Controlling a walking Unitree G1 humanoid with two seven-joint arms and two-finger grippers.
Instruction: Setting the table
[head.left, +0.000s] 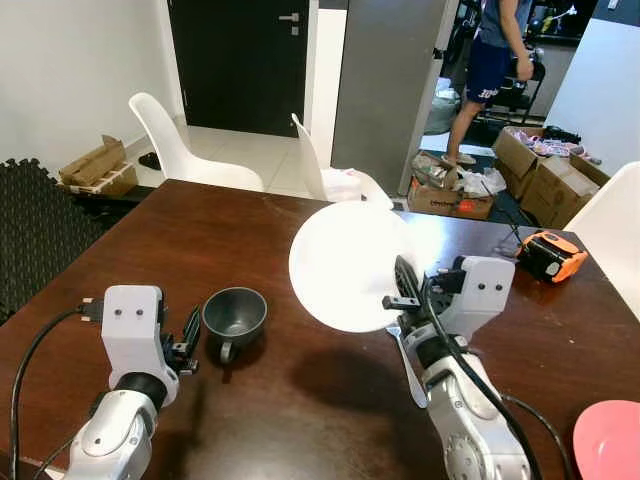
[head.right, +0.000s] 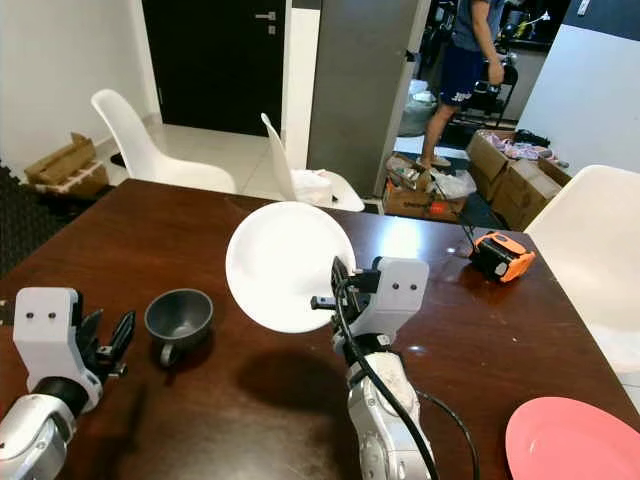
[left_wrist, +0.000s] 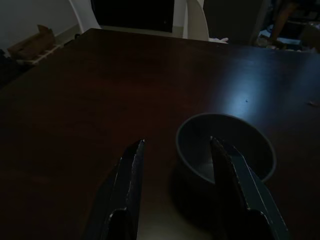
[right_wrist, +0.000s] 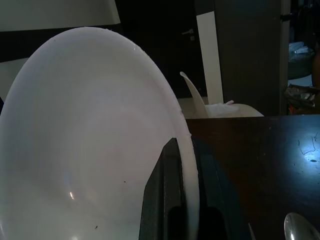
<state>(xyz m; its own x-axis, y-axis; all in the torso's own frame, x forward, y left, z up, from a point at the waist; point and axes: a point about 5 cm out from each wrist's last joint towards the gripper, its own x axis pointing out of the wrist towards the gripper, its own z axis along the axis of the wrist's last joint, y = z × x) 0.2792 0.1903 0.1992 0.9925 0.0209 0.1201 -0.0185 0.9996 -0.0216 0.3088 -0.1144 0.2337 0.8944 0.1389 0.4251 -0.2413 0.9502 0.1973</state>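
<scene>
The right gripper (right_wrist: 186, 200) has its fingers clamped on the white plate's (head.left: 345, 262) rim, carrying it tilted above the surface (head.left: 200, 230), while the left gripper (left_wrist: 175, 165) rests fingers apart beside the grey cup (head.left: 234, 316)

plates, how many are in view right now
2. A white plate is held tilted above the table in the right pincer; a pink plate lies flat at the table's near right corner.

I see a round white plate (head.left: 345, 262) held tilted above the dark wooden table (head.left: 200, 225), clamped at its rim. A dark grey cup with a handle (head.left: 234, 317) stands upright on the table. A metal spoon (head.left: 410, 372) lies flat; a pink plate (head.left: 610, 440) rests near the table's right edge.
</scene>
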